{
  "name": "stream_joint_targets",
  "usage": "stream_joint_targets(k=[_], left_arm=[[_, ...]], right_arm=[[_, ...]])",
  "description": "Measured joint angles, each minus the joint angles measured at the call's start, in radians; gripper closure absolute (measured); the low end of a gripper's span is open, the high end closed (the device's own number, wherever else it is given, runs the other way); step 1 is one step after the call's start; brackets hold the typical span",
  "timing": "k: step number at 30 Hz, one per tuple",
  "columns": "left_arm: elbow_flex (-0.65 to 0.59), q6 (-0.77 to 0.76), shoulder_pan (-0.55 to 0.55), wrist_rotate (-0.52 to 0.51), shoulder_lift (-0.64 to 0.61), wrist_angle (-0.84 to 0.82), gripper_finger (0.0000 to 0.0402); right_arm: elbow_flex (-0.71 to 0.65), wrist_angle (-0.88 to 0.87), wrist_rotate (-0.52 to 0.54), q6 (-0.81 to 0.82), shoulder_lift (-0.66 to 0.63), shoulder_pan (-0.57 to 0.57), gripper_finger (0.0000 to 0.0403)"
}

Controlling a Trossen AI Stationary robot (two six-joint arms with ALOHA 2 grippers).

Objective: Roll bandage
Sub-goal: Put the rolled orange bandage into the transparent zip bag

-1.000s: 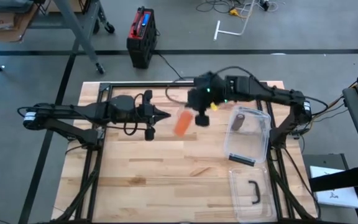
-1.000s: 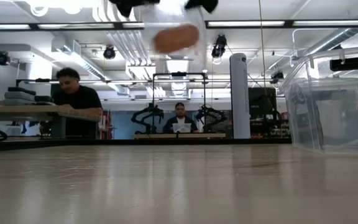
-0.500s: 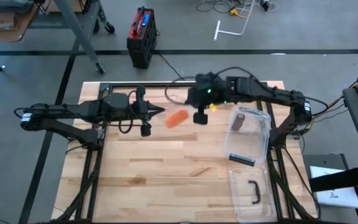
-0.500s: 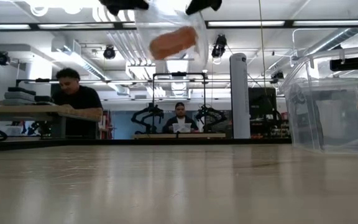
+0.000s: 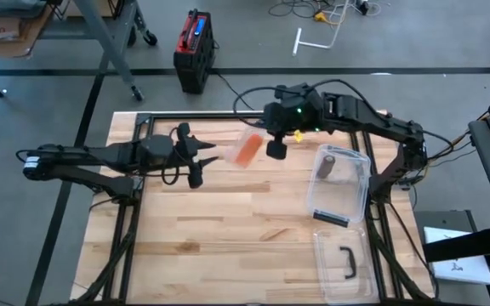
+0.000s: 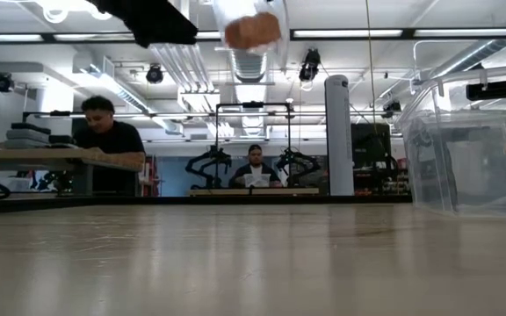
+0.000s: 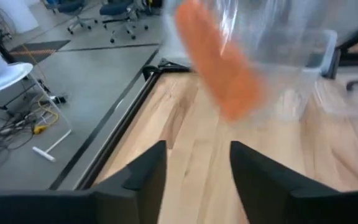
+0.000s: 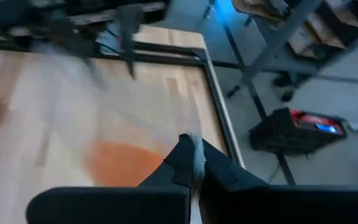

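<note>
Above the bench (image 5: 228,229), near its far edge, the right gripper (image 8: 193,163) is clenched on a clear bag (image 5: 247,146) holding the orange bandage roll (image 5: 248,151). The left gripper (image 7: 194,168) hangs released just beside it, fingers parted, touching nothing.

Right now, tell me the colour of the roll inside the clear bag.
Orange. The roll shows best in the left wrist view, hanging inside the clear bag.

Bright overhead light — maybe motion-blurred pics.

no readable text, no labels, no brands, no numbers, no signs
</note>
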Motion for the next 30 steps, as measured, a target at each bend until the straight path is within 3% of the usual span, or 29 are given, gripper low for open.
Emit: stream_joint_targets(k=[7,14,23,30], left_arm=[[-0.22,-0.037,0.0,0.019,0.017,0.386,0.0167],[-0.393,0.044,0.004,0.036,0.098,0.876,0.0145],[-0.394,-0.042,0.051,0.036,0.24,0.965,0.0177],[-0.307,-0.023,0.054,0.05,0.361,0.977,0.02]], right_arm=[[0.007,0.002,0.003,0.002,0.001,-0.008,0.0403],[0.007,0.034,0.054,0.008,0.003,-0.013,0.0403],[0.007,0.086,0.055,-0.005,0.002,-0.014,0.0403],[0.007,0.099,0.056,-0.017,0.002,-0.014,0.0403]])
